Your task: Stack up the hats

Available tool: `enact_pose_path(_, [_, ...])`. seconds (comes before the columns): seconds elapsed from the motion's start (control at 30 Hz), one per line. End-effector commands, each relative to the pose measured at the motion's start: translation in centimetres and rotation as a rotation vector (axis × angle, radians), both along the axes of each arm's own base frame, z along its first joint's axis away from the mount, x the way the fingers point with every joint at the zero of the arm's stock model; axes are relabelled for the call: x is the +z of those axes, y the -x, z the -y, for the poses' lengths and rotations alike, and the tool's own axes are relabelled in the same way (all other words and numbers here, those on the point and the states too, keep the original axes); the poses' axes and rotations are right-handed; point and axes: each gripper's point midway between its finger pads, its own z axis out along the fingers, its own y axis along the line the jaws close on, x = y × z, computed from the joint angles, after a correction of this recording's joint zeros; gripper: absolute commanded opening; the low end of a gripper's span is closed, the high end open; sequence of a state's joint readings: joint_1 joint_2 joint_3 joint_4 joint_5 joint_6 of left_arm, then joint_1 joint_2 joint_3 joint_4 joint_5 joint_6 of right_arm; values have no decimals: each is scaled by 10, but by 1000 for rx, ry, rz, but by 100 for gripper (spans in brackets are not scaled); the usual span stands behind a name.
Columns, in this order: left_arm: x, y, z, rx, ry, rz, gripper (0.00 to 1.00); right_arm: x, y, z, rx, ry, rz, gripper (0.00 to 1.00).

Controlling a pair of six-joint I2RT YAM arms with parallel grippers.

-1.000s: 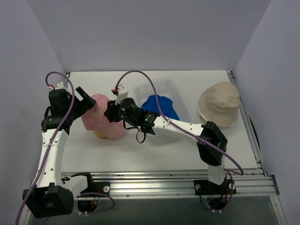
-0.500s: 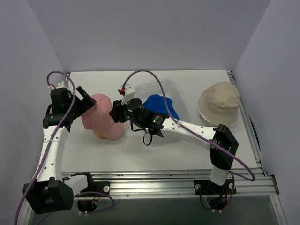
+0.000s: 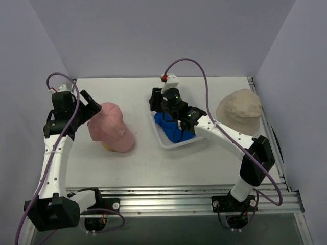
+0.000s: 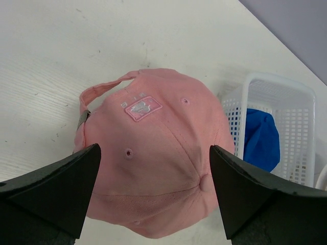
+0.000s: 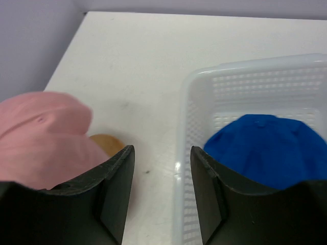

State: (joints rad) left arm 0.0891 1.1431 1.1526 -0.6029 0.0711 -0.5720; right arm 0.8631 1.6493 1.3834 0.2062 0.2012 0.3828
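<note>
Three hats are in view on the white table [image 3: 143,163], none of them stacked on another. The pink cap [image 3: 111,133] sits left of centre, draped over a smooth orange-brown dome [image 5: 107,144] whose edge peeks out at its near side. The blue cap [image 3: 173,127] lies inside the clear lattice basket [image 5: 255,64] at mid-table, well apart from the pink one. The beige bucket hat [image 3: 239,109] rests at the far right, close to the table's edge.

The left claw [image 3: 91,104] hangs just beside the pink cap on its left – its jaws are spread wide. In its own camera the two dark fingers [image 4: 56,189] frame the crown from either side without touching it, and the strap and embroidered patch face the camera.

The right claw [image 5: 161,168] hovers over the far left corner of the basket, above the blue cap. Its jaws stand partly apart and grip nothing – only bare table and the basket's rim show between them. The right arm reaches across from the near right, its purple cable [image 3: 196,69] looping above.
</note>
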Motion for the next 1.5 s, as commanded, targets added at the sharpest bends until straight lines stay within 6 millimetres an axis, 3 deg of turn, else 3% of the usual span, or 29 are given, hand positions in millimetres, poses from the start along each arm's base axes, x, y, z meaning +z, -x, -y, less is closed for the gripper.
enact_pose_path(0.0, [34, -4, -10, 34, -40, 63, 95, -5, -36, 50, -133, 26, -37, 44])
enact_pose_path(0.17, [43, -4, -20, 74, -77, 58, 94, -39, -58, 78, -199, 101, -122, 52])
enact_pose_path(0.2, [49, -4, -21, 74, -87, 65, 94, -59, -68, 86, -224, 130, -169, 52])
enact_pose_path(0.27, [53, -2, -22, 72, -100, 68, 94, -77, -76, 100, -281, 179, -225, 52])
enact_pose_path(0.3, [57, -2, -23, 67, -112, 78, 94, -99, -77, 108, -298, 225, -274, 52])
enact_pose_path(0.33, [61, 0, -23, 63, -120, 88, 94, -108, -81, 118, -318, 238, -294, 52])
enact_pose_path(0.4, [66, -1, -19, 22, -137, 113, 94, -128, -80, 121, -300, 234, -337, 52])
enact_pose_path(0.5, [64, 0, -12, -15, -117, 122, 94, -138, -81, 125, -289, 228, -347, 51])
enact_pose_path(0.67, [37, -6, -7, -35, -92, 70, 95, -135, -86, 113, -234, 208, -338, 51])
enact_pose_path(1.0, [8, -13, -17, 0, -107, -28, 97, -142, -91, 107, -212, 210, -343, 51])
enact_pose_path(1.13, [-16, -16, -18, 2, -98, -112, 97, -139, -94, 107, -221, 208, -335, 52])
enact_pose_path(1.47, [-17, -16, -35, 94, -148, -147, 97, -118, -94, 113, -234, 179, -281, 54])
